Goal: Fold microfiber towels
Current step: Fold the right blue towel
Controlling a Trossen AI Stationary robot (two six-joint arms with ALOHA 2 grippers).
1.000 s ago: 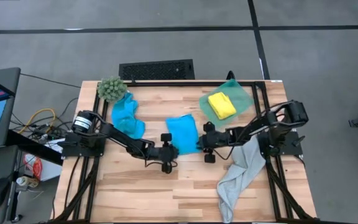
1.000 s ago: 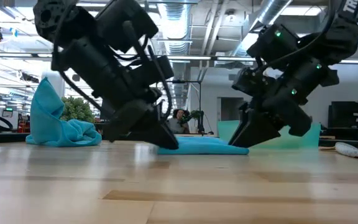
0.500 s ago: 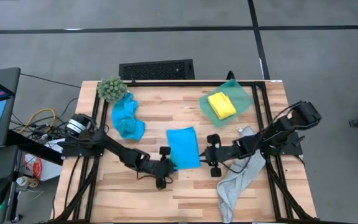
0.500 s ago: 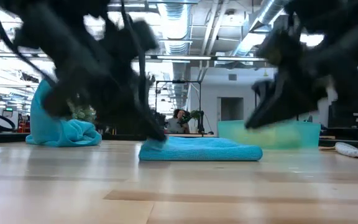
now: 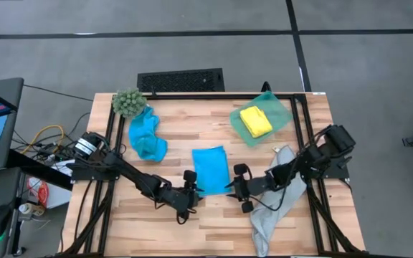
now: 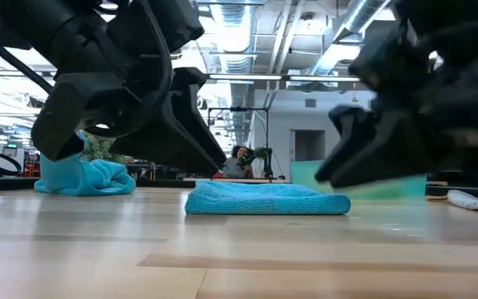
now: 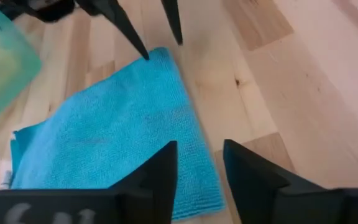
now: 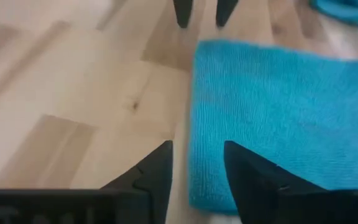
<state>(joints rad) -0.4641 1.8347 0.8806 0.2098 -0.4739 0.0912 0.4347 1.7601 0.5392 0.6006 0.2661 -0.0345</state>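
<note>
A bright blue microfiber towel (image 5: 210, 168), folded into a flat rectangle, lies on the wooden table (image 5: 156, 229); the low view shows it as a low pad (image 6: 268, 199). My left gripper (image 7: 199, 168) stands open over the towel's near left corner. My right gripper (image 8: 197, 168) stands open over the near right corner. In the low view both sets of fingertips hang just above the cloth. A second blue towel (image 5: 147, 136) lies crumpled at the far left. A yellow towel (image 5: 256, 120) lies folded in the green bin. A pale grey towel (image 5: 274, 201) sprawls by the right arm.
A fuzzy green plant (image 5: 128, 102) stands at the far left corner. The translucent green bin (image 5: 278, 111) sits at the far right. Bare wood stretches along the near edge, left of the grey towel. A person sits in the room beyond (image 6: 241, 159).
Both grippers have drawn toward the table's near edge, and the folded blue towel has slid that way with them, staying flat. Their fingertips, down on the towel's near edge before, now stand just above it.
</note>
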